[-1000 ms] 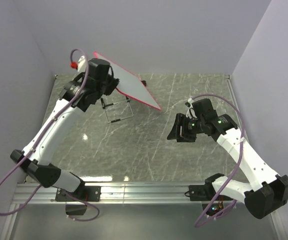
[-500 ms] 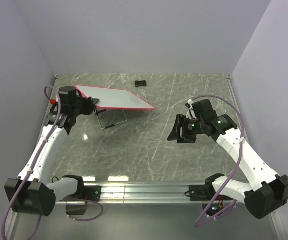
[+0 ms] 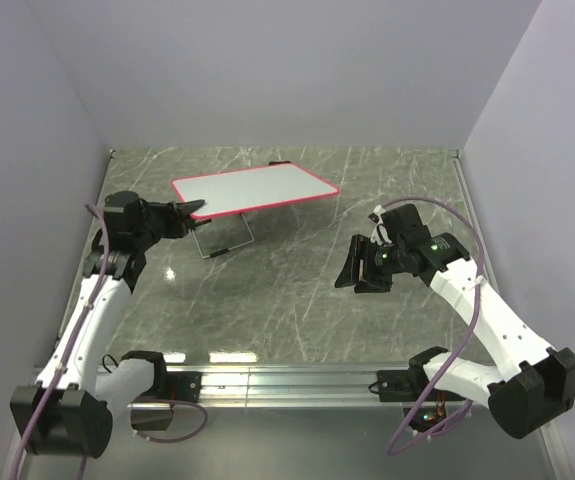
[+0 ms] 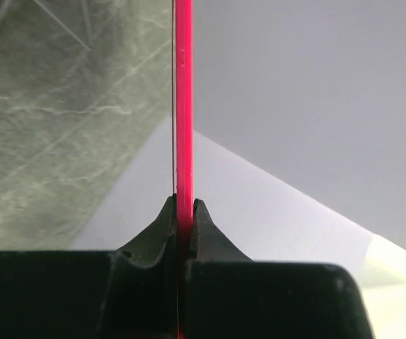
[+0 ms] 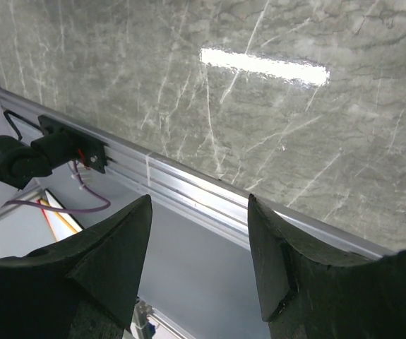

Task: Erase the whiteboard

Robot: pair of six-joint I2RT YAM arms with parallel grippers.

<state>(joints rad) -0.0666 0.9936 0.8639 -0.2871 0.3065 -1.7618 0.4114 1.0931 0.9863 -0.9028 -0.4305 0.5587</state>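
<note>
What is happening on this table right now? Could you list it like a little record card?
Board: whiteboard, red-pink frame, held above the table, face up, no marks visible
Left tool: shut on the whiteboard's edge
Right tool: open, empty, hanging over the table
Partly under the board: wire stand, standing on the table
Job status: nothing is wiping the board
</note>
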